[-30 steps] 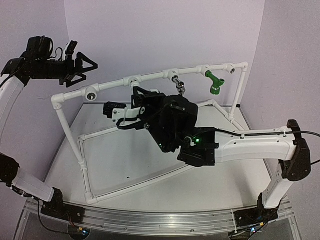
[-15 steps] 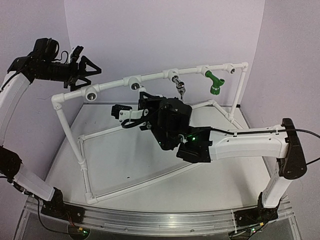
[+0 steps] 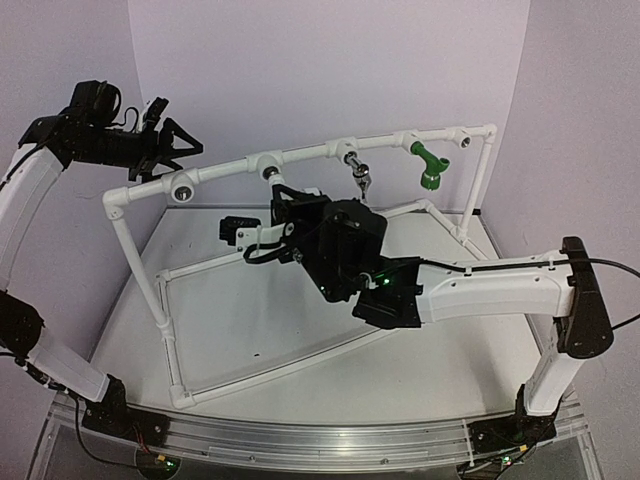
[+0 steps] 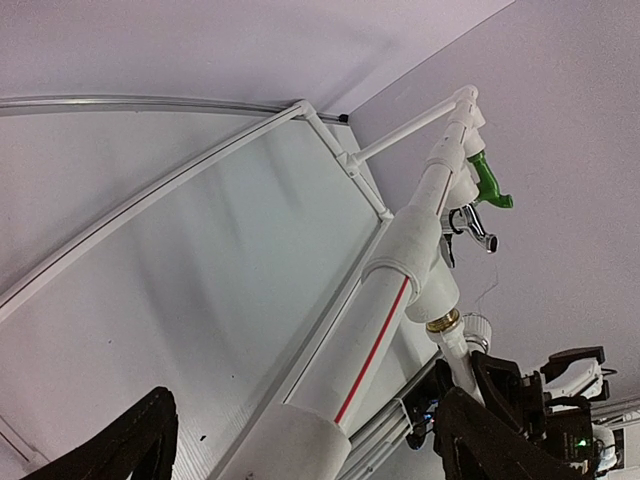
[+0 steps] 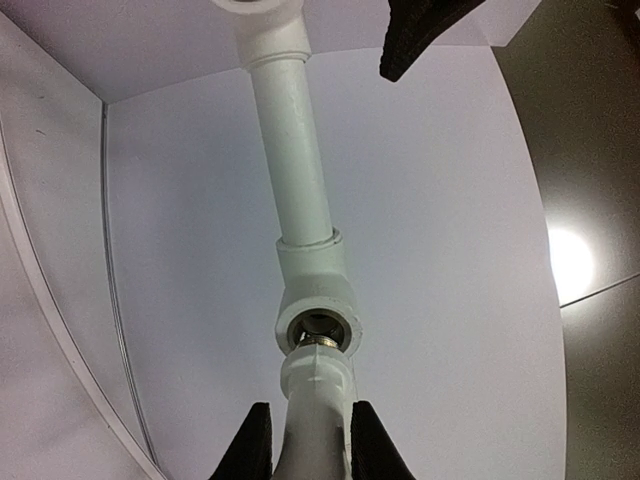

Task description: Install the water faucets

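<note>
Overhead view: pale table carrying a white pipe frame, base rectangle laid from the near left corner toward the far right corner, top rail raised along the far edge. Right arm stretched from the near right corner to mid-rail; left arm raised over the far left corner. Left gripper spread wide, grasping nothing, hovering near the rail's left end; straddling it or merely above it, not decidable. Right gripper clenched on the white faucet, brass thread seated at the mouth of a rail socket. Green faucet and chrome faucet already hanging from sockets toward the rail's right end. Step judged in hand: threading the white faucet home. Keep the body coaxial with the socket, press lightly inward while turning, and stop at firm resistance; cross-threading likely under any tilt. Bracing the rail with the free gripper advisable against twist.
</note>
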Controlling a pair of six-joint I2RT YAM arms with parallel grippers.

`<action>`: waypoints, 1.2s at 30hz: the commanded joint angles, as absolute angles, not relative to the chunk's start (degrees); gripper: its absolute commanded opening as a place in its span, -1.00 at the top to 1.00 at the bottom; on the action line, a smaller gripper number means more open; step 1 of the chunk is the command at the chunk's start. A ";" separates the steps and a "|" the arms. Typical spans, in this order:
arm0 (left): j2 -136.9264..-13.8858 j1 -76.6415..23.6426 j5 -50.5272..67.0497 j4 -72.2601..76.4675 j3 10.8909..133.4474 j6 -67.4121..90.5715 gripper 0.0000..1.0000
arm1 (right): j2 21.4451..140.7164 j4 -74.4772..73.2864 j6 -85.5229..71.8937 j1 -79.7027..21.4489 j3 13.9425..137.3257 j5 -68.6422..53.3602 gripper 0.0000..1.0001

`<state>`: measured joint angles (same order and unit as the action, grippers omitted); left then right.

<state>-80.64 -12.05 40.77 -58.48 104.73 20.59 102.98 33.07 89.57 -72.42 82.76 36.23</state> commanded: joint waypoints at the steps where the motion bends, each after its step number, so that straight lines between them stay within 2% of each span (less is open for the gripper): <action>1: -79.55 -12.09 41.75 -58.58 104.11 19.93 -0.78 | 102.83 36.40 90.81 -72.64 82.36 33.41 1.00; 29: -79.35 -12.13 42.17 -58.63 102.22 19.83 -0.66 | 104.67 35.03 92.71 -70.40 86.92 31.40 1.00; 36: -78.79 -12.12 43.45 -59.79 101.74 16.91 -0.58 | 104.81 33.48 92.46 -70.27 87.86 31.45 1.00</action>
<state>-80.64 -11.77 40.35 -57.87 102.14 18.58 104.37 31.74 92.33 -70.87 84.75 32.41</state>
